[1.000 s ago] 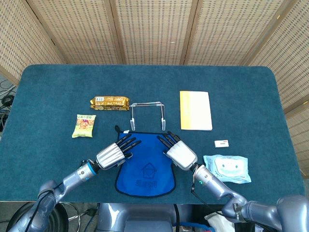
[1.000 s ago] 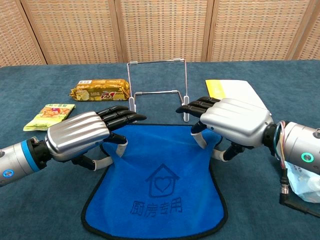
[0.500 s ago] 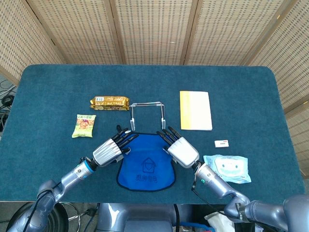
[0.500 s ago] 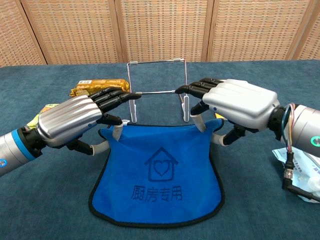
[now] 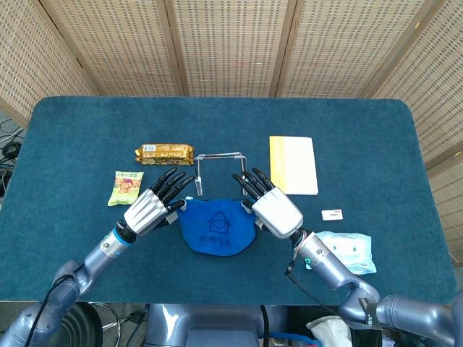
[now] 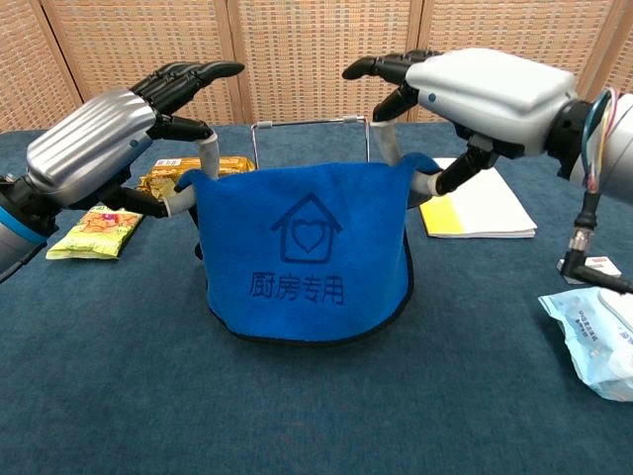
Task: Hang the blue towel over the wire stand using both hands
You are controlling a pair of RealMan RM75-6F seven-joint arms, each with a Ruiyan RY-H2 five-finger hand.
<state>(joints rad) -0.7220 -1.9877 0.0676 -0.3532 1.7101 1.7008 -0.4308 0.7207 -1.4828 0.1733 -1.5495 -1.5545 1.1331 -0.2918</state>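
Note:
The blue towel (image 6: 307, 252) with a house print hangs between both hands, its lower edge still on the table; it also shows as the blue towel (image 5: 215, 226) in the head view. My left hand (image 6: 99, 139) pinches its upper left corner, and my right hand (image 6: 485, 84) pinches the upper right corner. Both hands, left hand (image 5: 150, 206) and right hand (image 5: 271, 206), are raised just in front of the wire stand (image 5: 221, 168). The towel hides most of the wire stand (image 6: 307, 123), only its top bar showing above the cloth.
A gold snack bar (image 5: 165, 153) and a green snack packet (image 5: 126, 187) lie left of the stand. A yellow-white booklet (image 5: 293, 165) lies to the right, with a small white card (image 5: 333, 214) and a pack of wipes (image 5: 347, 249) near the right forearm.
Both hands have lifted the towel's upper part off the table and carried it up toward the stand. It lay flat a second ago and now slopes from the hands down to the table.

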